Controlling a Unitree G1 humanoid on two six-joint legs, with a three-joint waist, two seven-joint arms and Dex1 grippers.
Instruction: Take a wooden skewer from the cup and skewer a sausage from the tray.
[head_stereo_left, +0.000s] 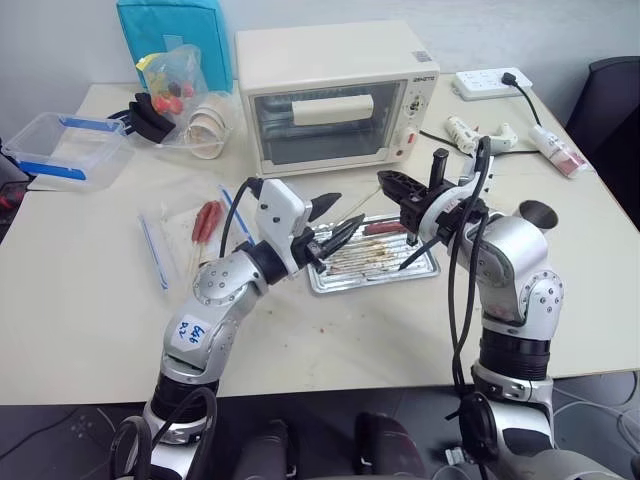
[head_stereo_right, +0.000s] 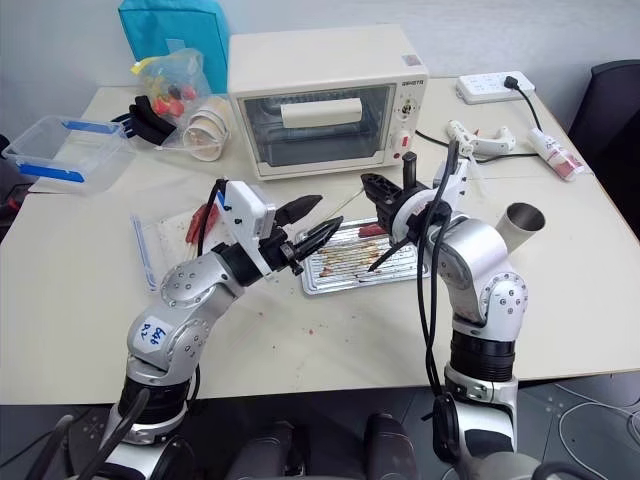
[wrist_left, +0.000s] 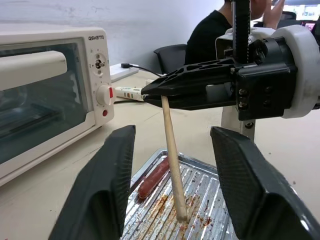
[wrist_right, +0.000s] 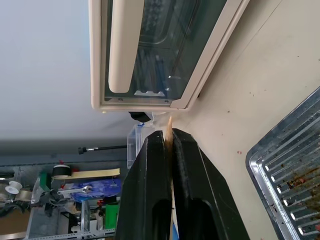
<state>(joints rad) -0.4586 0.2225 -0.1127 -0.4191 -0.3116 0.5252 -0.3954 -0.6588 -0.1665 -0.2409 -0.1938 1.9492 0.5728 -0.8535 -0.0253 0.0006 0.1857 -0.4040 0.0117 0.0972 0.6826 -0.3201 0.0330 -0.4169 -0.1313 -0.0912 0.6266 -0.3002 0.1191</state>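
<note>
My right gripper (wrist_left: 152, 93) is shut on the wooden skewer (wrist_left: 172, 160), which slants down from its fingertips towards the ribbed floor of the tray (head_stereo_left: 420, 268). My left gripper (head_stereo_left: 335, 222) is open, with one finger on each side of the skewer and neither touching it. The sausage (wrist_left: 152, 177) lies in the tray's far part, just beyond the skewer's lower end and apart from it. To the right of my right arm, near the table's edge, stands the grey metal cup (head_stereo_left: 538, 212).
A cream toaster oven (head_stereo_left: 335, 95) stands behind the tray. Left of the tray lies a clear bag with red sausages on sticks (head_stereo_left: 205, 222). Farther left are a blue-edged plastic box (head_stereo_left: 65, 150) and white paper cups (head_stereo_left: 210, 125). A power strip (head_stereo_left: 490, 82) and a glue gun (head_stereo_left: 480, 135) lie back right.
</note>
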